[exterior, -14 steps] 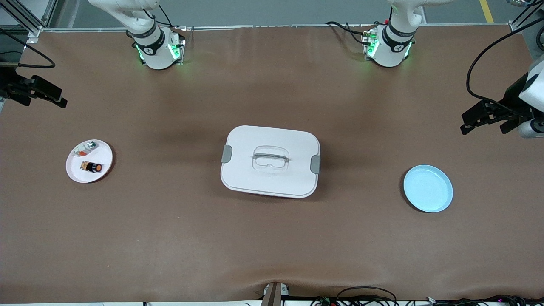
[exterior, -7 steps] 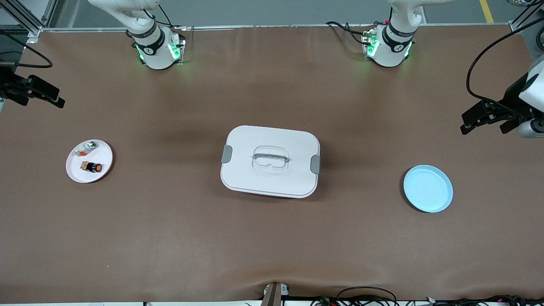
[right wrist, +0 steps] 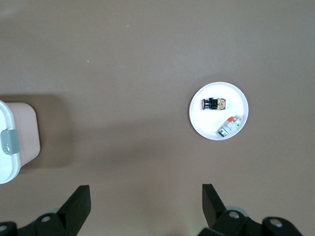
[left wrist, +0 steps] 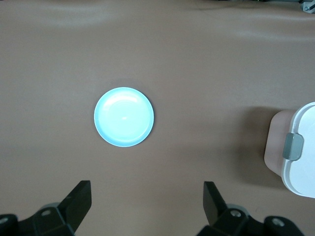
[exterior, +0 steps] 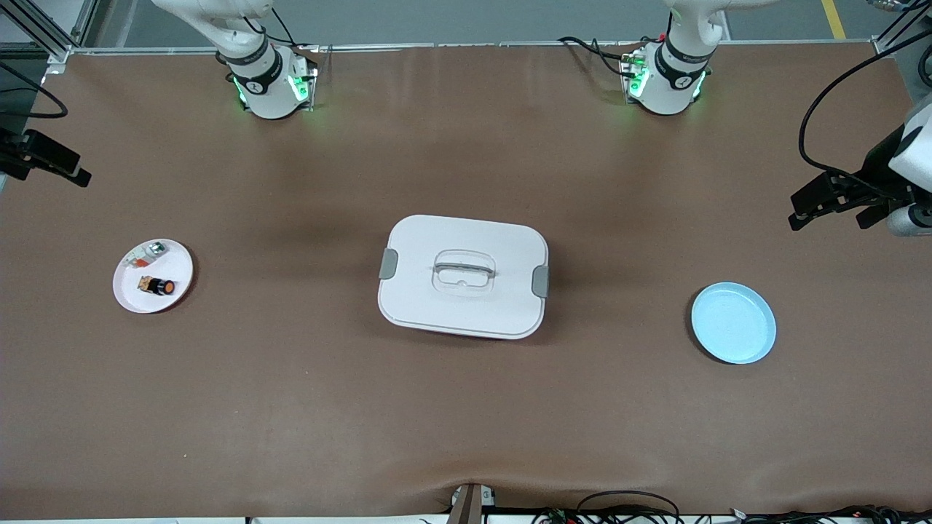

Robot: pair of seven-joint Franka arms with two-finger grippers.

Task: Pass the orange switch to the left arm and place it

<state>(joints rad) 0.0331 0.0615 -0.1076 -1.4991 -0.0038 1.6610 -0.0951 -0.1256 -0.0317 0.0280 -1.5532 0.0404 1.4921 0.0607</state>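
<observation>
The orange switch [exterior: 159, 287] lies on its side on a small white plate [exterior: 135, 300] toward the right arm's end of the table. It also shows in the right wrist view [right wrist: 212, 103]. The white box [exterior: 437, 309] stands shut in the middle of the table. My right gripper [exterior: 73, 171] is open and empty, up in the air over that end of the table, apart from the white plate [right wrist: 206, 127]. My left gripper [exterior: 830, 215] is open and empty over the left arm's end of the table.
A silver-and-orange clear part [exterior: 145, 253] shares the white plate. An empty light blue plate [exterior: 733, 323] lies toward the left arm's end, also in the left wrist view [left wrist: 124, 116]. Box corners show in both wrist views [left wrist: 300, 152] [right wrist: 7, 147].
My right gripper has drifted outward toward the table edge at the right arm's end. The left arm has not moved.
</observation>
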